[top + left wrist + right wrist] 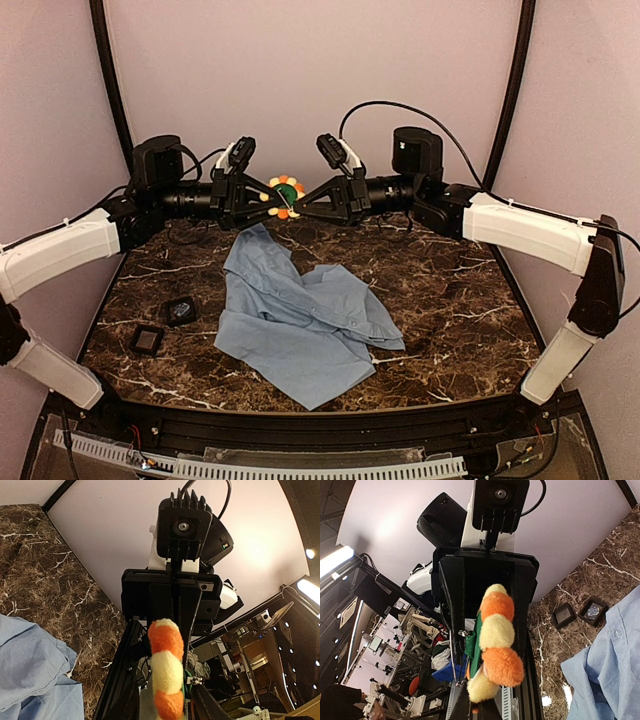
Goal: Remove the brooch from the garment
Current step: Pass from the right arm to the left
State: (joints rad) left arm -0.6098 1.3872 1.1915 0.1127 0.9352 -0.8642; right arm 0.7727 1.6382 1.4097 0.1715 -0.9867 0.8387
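Observation:
The brooch, a fluffy flower with orange and yellow petals and a dark green centre, hangs in the air over the back of the table, clear of the garment. My left gripper and right gripper meet on it from opposite sides, both with their fingers drawn together on it. It shows edge-on in the left wrist view and in the right wrist view. The garment, a light blue shirt, lies crumpled on the marble table below, also seen in the wrist views.
Two small black square pads lie on the table left of the shirt, also in the right wrist view. Pale walls close the back and sides. A black rail runs along the near edge.

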